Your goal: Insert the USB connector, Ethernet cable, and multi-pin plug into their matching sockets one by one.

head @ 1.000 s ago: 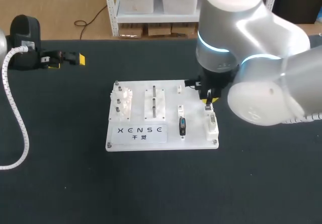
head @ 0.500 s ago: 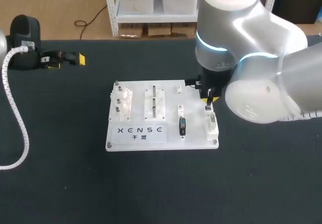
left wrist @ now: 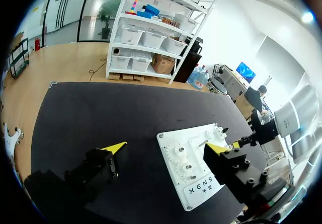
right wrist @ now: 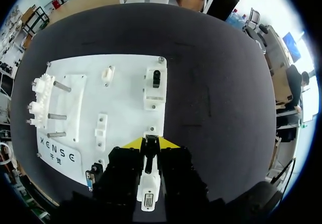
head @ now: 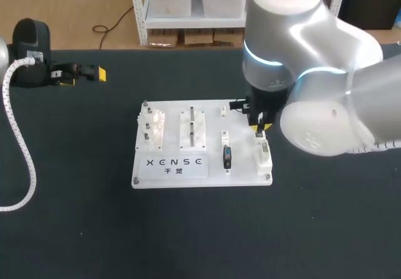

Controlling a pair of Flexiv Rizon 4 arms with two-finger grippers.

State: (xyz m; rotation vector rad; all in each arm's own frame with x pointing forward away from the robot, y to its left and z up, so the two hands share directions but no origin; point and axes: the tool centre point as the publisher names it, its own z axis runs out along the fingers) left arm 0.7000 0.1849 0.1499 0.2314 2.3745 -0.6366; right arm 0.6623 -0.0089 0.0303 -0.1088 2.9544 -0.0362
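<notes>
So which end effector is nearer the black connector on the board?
Right. The right end effector, gripping a black plug, hangs over the board beside the black connector; the left end effector sits far off the board.

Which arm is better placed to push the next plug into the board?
Right. The right gripper is shut on a black plug and sits over the board by its sockets. The left gripper is open, holds nothing and is well off to the board's side.

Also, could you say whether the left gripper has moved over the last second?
No. The left gripper sits at the same spot near the far edge of the table, equally far from the white board.
</notes>
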